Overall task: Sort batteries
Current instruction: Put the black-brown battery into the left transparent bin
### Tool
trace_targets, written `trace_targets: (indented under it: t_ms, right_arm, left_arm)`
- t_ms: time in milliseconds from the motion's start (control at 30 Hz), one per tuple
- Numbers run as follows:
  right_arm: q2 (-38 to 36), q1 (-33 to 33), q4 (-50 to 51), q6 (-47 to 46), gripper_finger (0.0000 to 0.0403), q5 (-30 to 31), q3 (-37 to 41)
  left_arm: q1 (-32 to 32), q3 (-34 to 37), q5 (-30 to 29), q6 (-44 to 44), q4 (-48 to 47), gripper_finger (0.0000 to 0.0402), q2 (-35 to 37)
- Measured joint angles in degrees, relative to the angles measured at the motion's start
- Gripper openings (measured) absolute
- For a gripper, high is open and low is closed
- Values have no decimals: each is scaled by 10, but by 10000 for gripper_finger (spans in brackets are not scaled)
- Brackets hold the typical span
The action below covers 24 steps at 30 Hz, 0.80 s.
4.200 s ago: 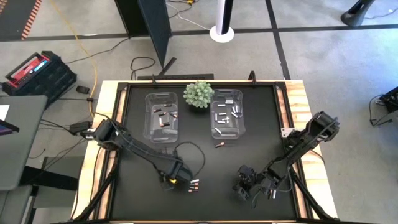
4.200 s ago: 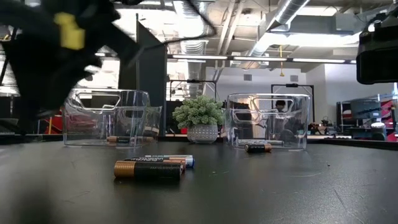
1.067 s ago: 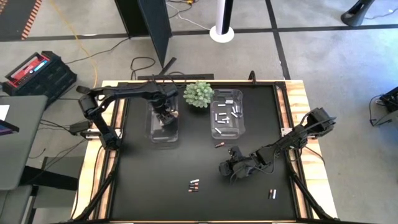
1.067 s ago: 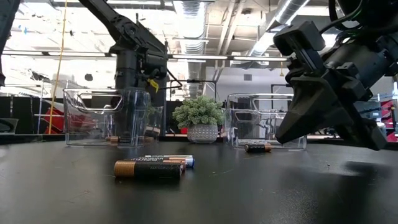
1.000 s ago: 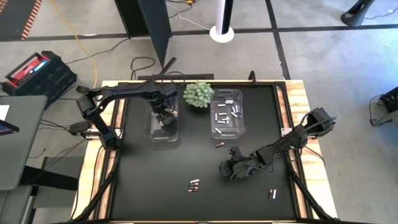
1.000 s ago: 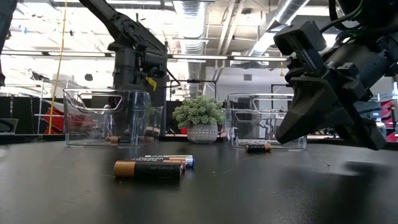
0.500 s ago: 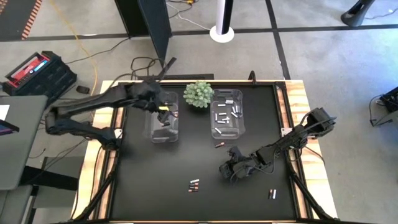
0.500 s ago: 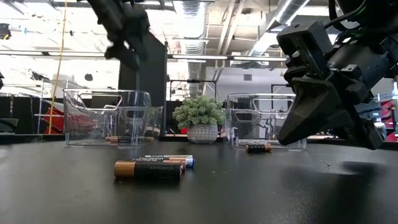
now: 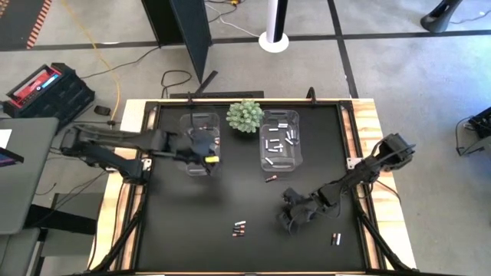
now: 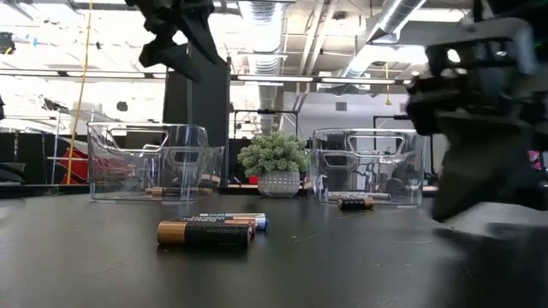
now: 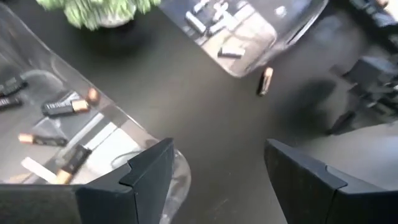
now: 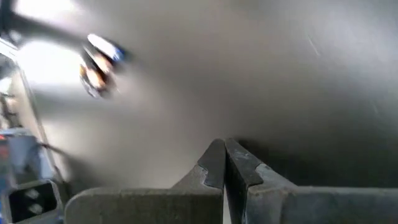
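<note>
Above the left clear bin (image 9: 201, 144), the left gripper (image 9: 205, 147) hangs with its fingers (image 11: 147, 171) spread wide and empty. Low over the mat's near right part, the right gripper (image 9: 285, 221) has its fingers pressed together, holding nothing. Batteries lie in both bins; a loose cluster (image 9: 239, 228) sits near the front, one battery (image 9: 270, 179) beside the right bin (image 9: 280, 139), another pair (image 9: 335, 239) near the right gripper.

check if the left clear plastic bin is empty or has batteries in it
Not empty: the left clear plastic bin holds several dark copper-ended batteries.
</note>
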State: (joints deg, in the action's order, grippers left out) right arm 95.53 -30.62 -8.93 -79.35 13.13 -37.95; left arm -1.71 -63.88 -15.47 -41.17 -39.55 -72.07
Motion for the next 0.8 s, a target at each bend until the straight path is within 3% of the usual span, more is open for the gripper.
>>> trace_targets:
  t_ms: [200, 433, 800]
  right_arm:
    - [-1, -55, 38, -50, 19, 15, -1]
    - [-38, -110, 80, -65, 19, 31, 0]
    - [-140, -161, 261, -92, 19, 49, 0]
  left_arm:
    - [-76, 0, -61, -109, 8, 245, -61]
    - [-135, 0, -64, -208, 13, 245, -113]
    - [-229, 0, -90, -355, 33, 245, -172]
